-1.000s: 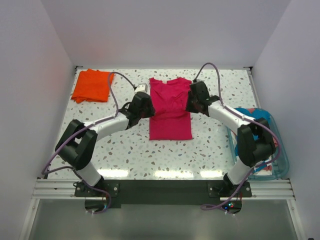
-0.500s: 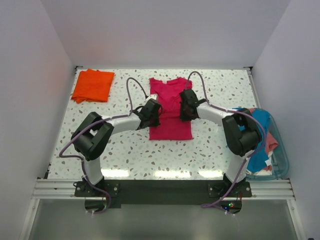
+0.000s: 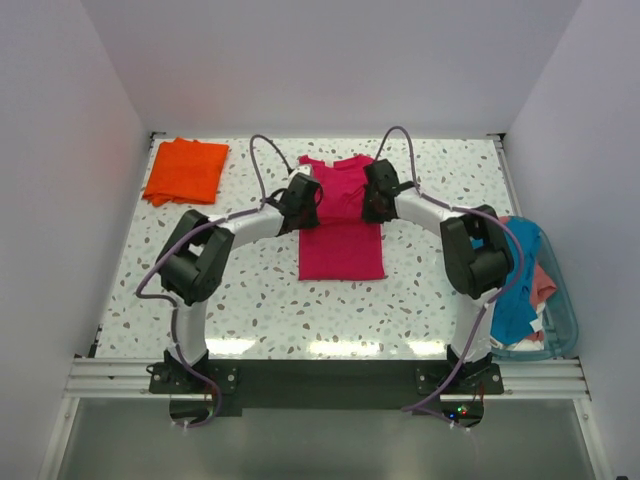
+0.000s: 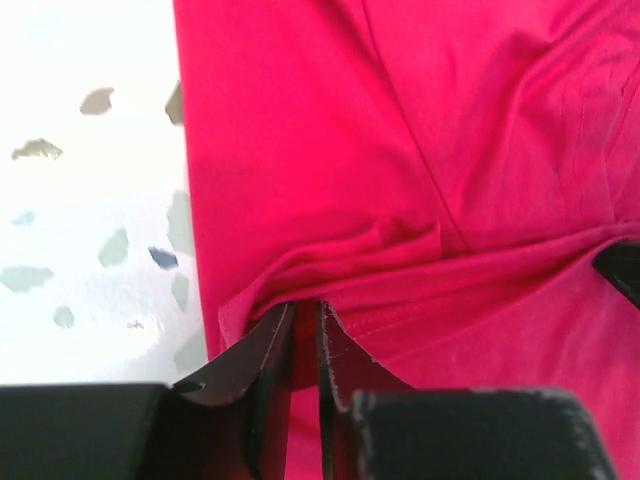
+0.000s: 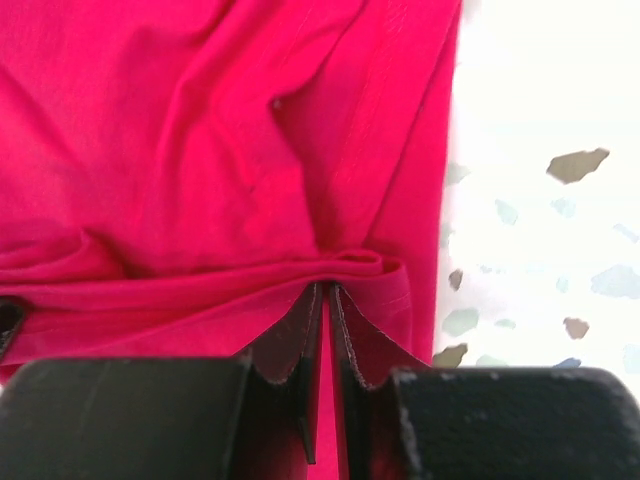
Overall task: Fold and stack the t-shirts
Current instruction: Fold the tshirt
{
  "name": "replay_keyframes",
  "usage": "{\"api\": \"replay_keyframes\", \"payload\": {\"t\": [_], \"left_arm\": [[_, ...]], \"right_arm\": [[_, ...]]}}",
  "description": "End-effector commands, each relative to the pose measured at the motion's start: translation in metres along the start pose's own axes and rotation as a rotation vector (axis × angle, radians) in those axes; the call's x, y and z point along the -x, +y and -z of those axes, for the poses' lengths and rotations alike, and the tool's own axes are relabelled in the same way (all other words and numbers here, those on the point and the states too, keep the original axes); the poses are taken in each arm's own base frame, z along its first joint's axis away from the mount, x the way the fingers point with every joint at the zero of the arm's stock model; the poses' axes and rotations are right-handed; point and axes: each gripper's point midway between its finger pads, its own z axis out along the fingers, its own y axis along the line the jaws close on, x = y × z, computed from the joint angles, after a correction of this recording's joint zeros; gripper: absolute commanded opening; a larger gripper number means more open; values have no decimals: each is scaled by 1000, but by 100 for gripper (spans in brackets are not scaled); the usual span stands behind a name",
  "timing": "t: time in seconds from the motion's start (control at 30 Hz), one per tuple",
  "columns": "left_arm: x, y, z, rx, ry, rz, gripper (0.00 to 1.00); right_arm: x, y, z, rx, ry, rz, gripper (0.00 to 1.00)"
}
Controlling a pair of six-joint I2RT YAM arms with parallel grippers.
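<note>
Left wrist, left pincer point(image 4: 306, 312) clamped on soft creased magenta-red t-shirt point(image 4: 330, 150) fold, right pincer point(image 5: 326, 295) likewise

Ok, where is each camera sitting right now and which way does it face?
Top external: above and behind the bases, looking down on the table; both arms show.
Left wrist: on the left arm, facing the left edge of the magenta-red t-shirt; left gripper pinches a fold.
Right wrist: mirrored; right gripper pinches the right edge.
Shared: all three show that shirt and the speckled table.
</note>
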Motion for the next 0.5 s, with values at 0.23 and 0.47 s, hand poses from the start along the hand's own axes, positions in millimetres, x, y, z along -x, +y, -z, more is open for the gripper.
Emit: {"api": "replay_keyframes", "payload": {"t": [0.23, 0.47], "left_arm": [[89, -17, 16, -95, -181, -37, 57], [85, -8, 49, -106, -216, 12, 48]], "right_arm": [[28, -6, -14, 14, -11, -61, 11], [31, -18, -9, -14, -20, -88, 11]]}}
